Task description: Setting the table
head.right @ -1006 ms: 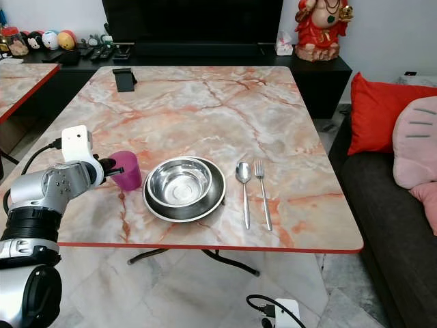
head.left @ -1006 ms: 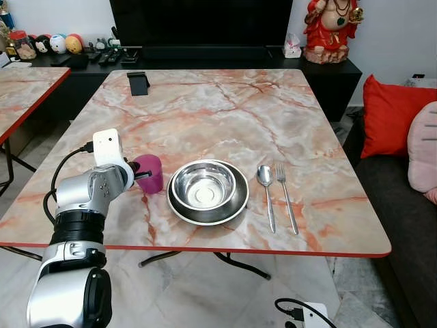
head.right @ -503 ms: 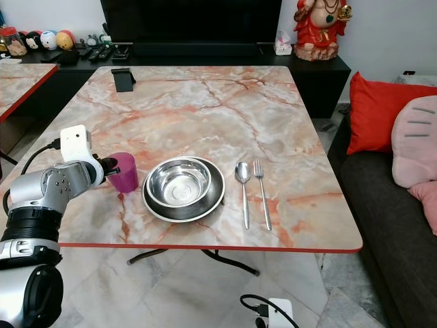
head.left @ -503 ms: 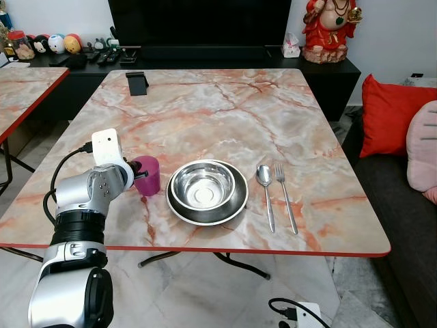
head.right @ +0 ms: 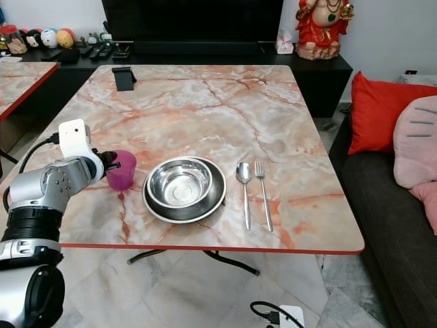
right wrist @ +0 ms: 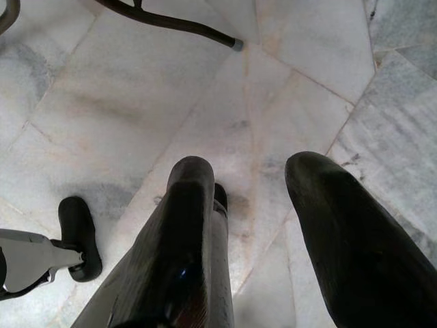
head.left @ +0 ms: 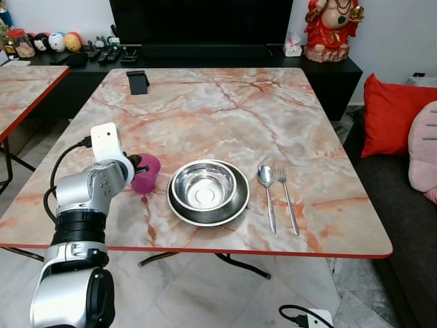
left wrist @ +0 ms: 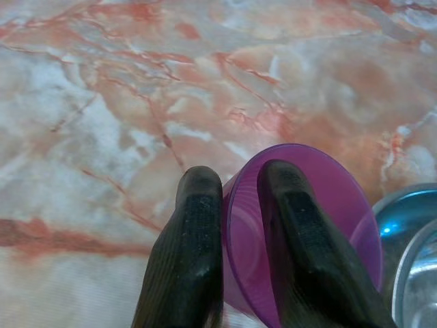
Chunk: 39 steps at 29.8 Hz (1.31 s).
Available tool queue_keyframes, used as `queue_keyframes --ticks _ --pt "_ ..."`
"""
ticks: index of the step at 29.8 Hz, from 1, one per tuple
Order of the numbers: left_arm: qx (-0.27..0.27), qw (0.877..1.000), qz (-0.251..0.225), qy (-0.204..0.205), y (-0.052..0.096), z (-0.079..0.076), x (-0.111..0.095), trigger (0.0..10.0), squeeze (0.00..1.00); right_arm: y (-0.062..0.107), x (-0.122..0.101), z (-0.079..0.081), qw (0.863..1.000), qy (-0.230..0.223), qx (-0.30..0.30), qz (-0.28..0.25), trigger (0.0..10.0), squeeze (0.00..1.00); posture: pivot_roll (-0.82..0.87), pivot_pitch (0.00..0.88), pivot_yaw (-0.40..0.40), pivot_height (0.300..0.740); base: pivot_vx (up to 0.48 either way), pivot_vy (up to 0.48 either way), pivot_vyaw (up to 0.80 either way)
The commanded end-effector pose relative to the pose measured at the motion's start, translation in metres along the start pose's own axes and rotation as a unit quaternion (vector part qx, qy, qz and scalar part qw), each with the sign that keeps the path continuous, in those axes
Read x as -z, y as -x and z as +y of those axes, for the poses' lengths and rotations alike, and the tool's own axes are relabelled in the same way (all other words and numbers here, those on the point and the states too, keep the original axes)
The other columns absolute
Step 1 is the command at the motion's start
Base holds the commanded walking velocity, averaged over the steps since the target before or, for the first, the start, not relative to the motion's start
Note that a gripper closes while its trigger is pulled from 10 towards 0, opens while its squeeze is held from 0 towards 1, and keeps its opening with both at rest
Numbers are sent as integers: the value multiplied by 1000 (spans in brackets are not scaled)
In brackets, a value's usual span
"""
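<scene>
The left gripper (left wrist: 235, 225) is near the front left of the counter (head.left: 225, 109), and its jaws are partly open around the rim of one purple cup (head.left: 146, 173), with one finger inside the cup and one outside. The cup stands on the counter, just to the left of the dishes. Next to it is one silver bowl (head.left: 203, 185) sitting inside one silver plate (head.left: 208, 207). To the right of the plate lie one spoon (head.left: 267, 191) and one fork (head.left: 286, 196), side by side and apart from each other. The right gripper (right wrist: 259, 232) hangs down over the white tiled floor (right wrist: 136, 96), and its jaws are open with nothing between them. At the far left end of the counter stands one small black stand (head.left: 137, 82). A second counter (head.left: 24, 85) with the same marble top is off to the left. Behind them is a long black shelf (head.left: 225, 58) with one red statue (head.left: 334, 29) on it and a row of small round toys (head.left: 54, 42). On the right is a dark sofa (head.left: 403, 219) with one red cushion (head.left: 389, 116) and one pink cushion (head.left: 423, 154). No writing can be read anywhere.
</scene>
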<state>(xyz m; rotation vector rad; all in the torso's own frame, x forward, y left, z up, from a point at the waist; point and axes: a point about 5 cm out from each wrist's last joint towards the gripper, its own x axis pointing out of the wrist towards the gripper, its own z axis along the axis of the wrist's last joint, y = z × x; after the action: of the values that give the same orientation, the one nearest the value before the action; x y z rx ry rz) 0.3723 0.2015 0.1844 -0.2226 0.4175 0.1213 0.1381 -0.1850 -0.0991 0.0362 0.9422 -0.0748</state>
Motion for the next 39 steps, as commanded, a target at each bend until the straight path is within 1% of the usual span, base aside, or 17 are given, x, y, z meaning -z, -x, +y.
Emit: queue_keyframes --ticks 1,12,13,14,15,16,17,23,25,26,27,28,29,34,36,38,39 --pt "-3 1000 -2 -3 2 2 -1 10000 0 -2 -5 5 1000 -1 -4 -2 10000 0 -42 0 2 740 0 0 0" --pt "-20 1000 -2 -23 2 5 1 10000 0 -10 -28 31 1000 6 -19 -19 10000 0 -40 0 -4 740 0 0 0" --pt "-21 999 -3 -26 2 5 1 10000 0 -11 -31 36 1000 7 -21 -21 10000 0 -39 0 -5 740 0 0 0" --pt "-21 999 -3 -27 2 5 1 10000 0 -12 -36 48 999 8 -26 -25 10000 0 -39 0 -5 740 0 0 0" --pt "-21 999 -3 -27 2 5 1 10000 0 -12 -36 48 999 8 -26 -25 10000 0 -39 0 -5 740 0 0 0" --pt "-22 999 -10 -35 3 4 0 10000 0 -13 -43 60 999 8 -31 -30 10000 0 -40 0 -5 740 0 0 0" --pt "-22 999 -12 -37 3 4 0 10000 0 -13 -44 63 999 8 -32 -31 10000 0 -40 0 -5 740 0 0 0" --pt "-28 998 -23 -60 4 7 -5 10000 0 -14 -52 70 999 9 -34 -37 10000 0 -39 0 -6 740 0 0 0" --pt "-30 997 -23 -60 4 7 -5 10000 0 -13 -48 62 999 7 -29 -35 10000 0 -39 0 -6 740 0 0 0" --pt "-32 997 -22 -60 4 7 -5 10000 255 -13 -45 58 999 7 -26 -34 10000 0 -39 0 -6 740 0 0 0" --pt "-32 997 -22 -60 4 7 -5 10000 255 -13 -45 58 999 7 -26 -34 10000 0 -39 0 -6 740 0 0 0" --pt "-33 997 -21 -59 4 7 -5 10000 890 -13 -45 56 999 7 -25 -33 10000 0 -39 0 -6 740 0 0 0" --pt "-33 998 -19 -56 3 7 -4 10000 1000 -13 -44 55 999 6 -24 -32 10000 0 -40 0 -5 740 0 0 0" --pt "-29 998 -23 -50 3 5 -4 10000 1000 -13 -44 53 999 6 -22 -32 10000 0 -40 0 -8 740 0 0 0" --pt "-19 998 -53 -34 5 1 -12 10000 1000 -13 -44 52 999 6 -21 -32 10000 0 -40 0 -9 740 0 0 0" --pt "-12 997 -68 -28 6 -1 -17 10000 1000 -13 -44 52 999 6 -21 -32 10000 0 -40 0 -9 740 0 0 0" --pt "-8 988 -146 -51 13 -3 -34 10000 0 -13 -44 51 999 6 -20 -33 10000 0 -42 0 -7 740 0 0 0"
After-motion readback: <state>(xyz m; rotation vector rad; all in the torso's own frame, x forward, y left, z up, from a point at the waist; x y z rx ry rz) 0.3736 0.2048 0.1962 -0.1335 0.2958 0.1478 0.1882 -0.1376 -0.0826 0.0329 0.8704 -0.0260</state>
